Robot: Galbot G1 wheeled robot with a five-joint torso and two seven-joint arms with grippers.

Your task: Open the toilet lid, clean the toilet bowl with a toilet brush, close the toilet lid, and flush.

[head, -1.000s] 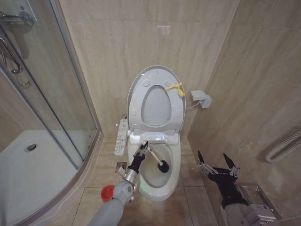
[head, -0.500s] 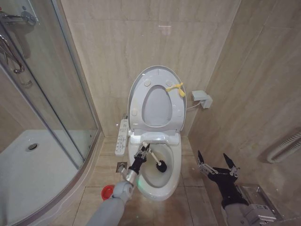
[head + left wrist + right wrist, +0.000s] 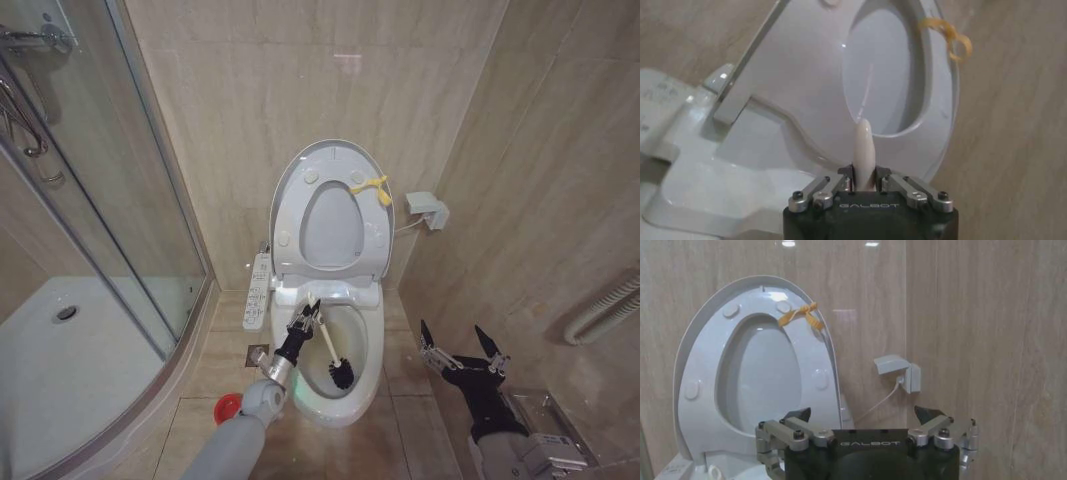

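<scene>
Left claw (image 3: 309, 318) clamped on the toilet brush (image 3: 330, 352) handle at the toilet bowl (image 3: 362, 385) rim, roughly 10 o'clock; dark bristle head down inside the bowl near centre. Toilet lid (image 3: 330, 152) up, leaning on the wall, yellow tag at 1 o'clock. Right claw (image 3: 462, 349) spread wide, holding nothing, idle at the bowl's 3 o'clock. Red holder cup (image 3: 227, 407) on the floor at 8 o'clock.

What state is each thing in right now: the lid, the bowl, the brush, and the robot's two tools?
Glossy white oval plastic toilet lid: raised, upright against the wall.
White seat ring: raised too, resting against the lid.
White ceramic toilet bowl: uncovered, inside stained yellowish.
Slim white-handled toilet brush: tilted, dark bristle head down inside the bowl.
Left tool: shut on the brush handle.
Right tool: open, holding nothing, beside the toilet.
Red round holder cup: on the floor.
</scene>
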